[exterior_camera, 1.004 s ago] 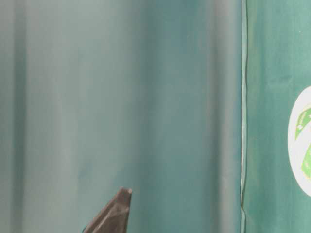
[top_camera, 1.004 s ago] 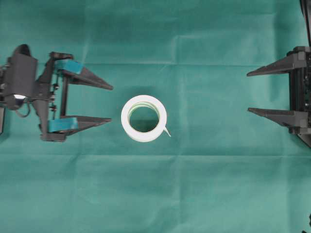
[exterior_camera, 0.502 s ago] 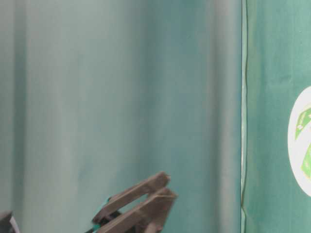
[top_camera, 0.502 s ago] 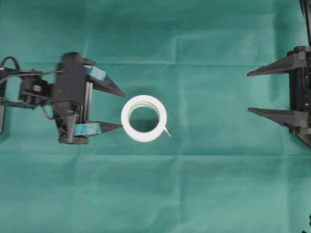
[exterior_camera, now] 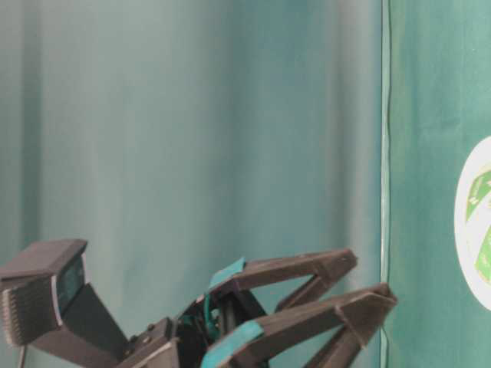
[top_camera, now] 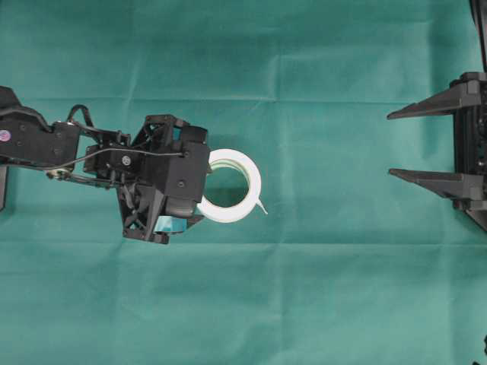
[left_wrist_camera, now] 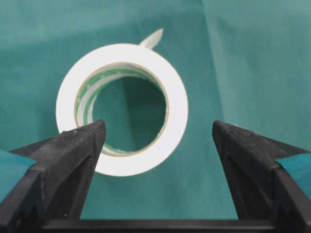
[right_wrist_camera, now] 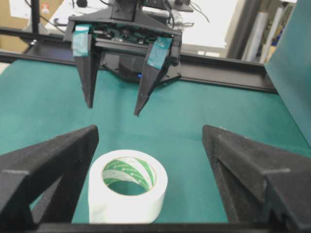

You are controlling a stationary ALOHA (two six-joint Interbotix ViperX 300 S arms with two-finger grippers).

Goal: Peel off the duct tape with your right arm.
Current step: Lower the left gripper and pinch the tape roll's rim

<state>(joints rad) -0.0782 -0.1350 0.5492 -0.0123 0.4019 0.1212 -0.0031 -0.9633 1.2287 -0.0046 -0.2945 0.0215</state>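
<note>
The left gripper (right_wrist_camera: 112,104), fingers wide, hangs over the duct tape (top_camera: 226,185) lying flat mid-cloth, likely to hold it down (the right gripper (top_camera: 389,144) waits wide open, far off).

Green cloth (top_camera: 319,289) covers table (faint fold creases); cluttered desks (right_wrist_camera: 204,19) behind.
</note>
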